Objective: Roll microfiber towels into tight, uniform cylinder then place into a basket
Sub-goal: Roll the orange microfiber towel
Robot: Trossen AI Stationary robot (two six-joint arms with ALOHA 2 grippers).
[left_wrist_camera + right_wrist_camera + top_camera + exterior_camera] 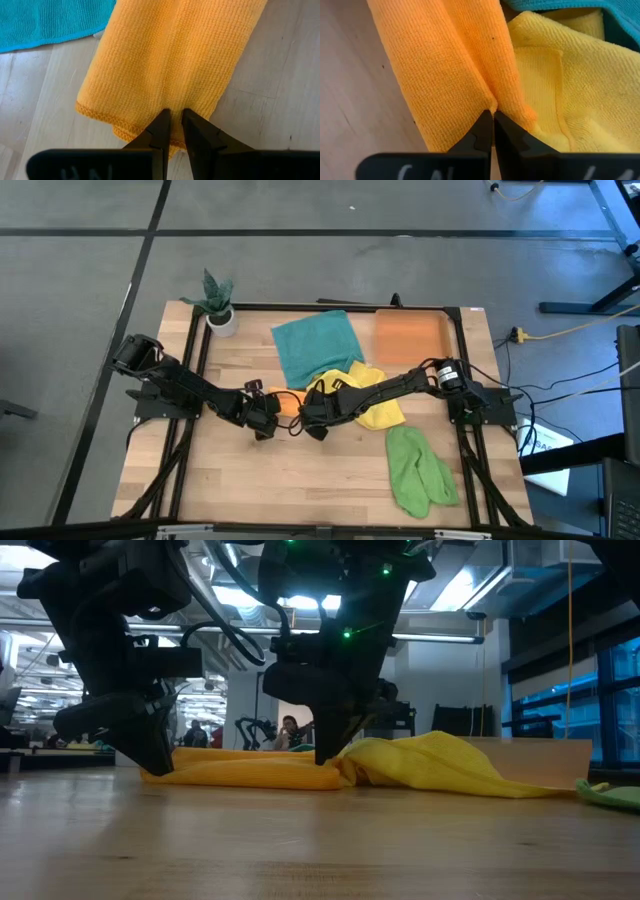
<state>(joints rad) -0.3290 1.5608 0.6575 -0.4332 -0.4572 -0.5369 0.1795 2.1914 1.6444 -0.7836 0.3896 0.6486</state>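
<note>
Orange towel [287, 402] lies mid-tabletop, half-folded, soft and limp, so both the left gripper [174, 120] and right gripper [492, 116] pinch its opposite ends, fingers nearly closed on cloth; grip edges or it'll sag.

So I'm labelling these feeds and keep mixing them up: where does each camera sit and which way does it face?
High: overhead, straight down on the table; both arms show.
Low: table-top height, level toward the room; both grippers come from above.
Left wrist: past the left gripper, fingers pinching the orange towel.
Right wrist: past the right gripper, fingers shut on that towel, beside the yellow towel.
All four share the orange towel.
</note>
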